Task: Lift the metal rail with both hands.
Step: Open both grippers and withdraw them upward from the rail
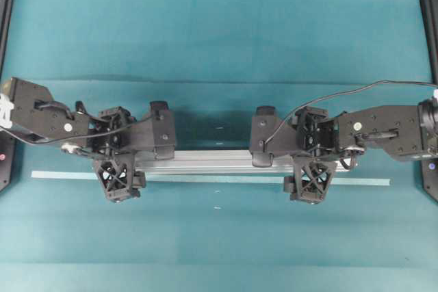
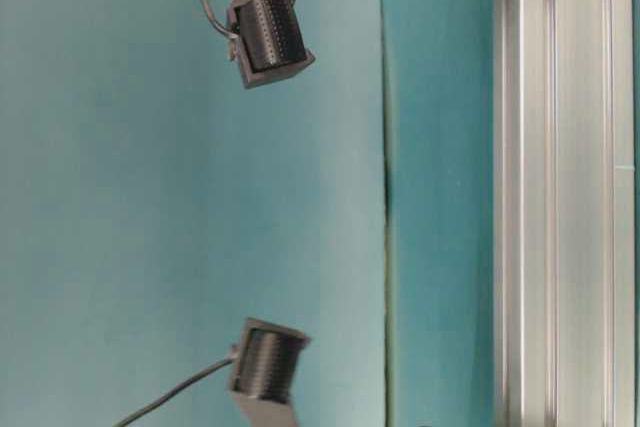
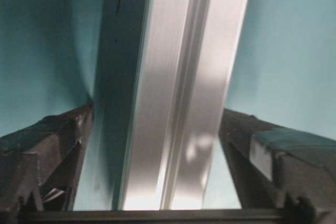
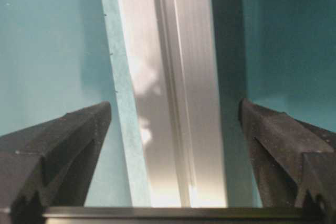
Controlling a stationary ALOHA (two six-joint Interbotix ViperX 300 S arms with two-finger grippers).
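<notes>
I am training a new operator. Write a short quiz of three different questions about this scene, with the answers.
1. True or false: the left claw is closed tightly on the metal rail.
2. What thin, flat thing lies on the table alongside the rail? A) green tape strip B) red cable C) wooden ruler
3. Fill in: in the right wrist view, the rail runs ____ the fingers of the right claw.

Key:
1. False; both fingers stand apart from the rail.
2. A, the tape strip.
3. between
</notes>
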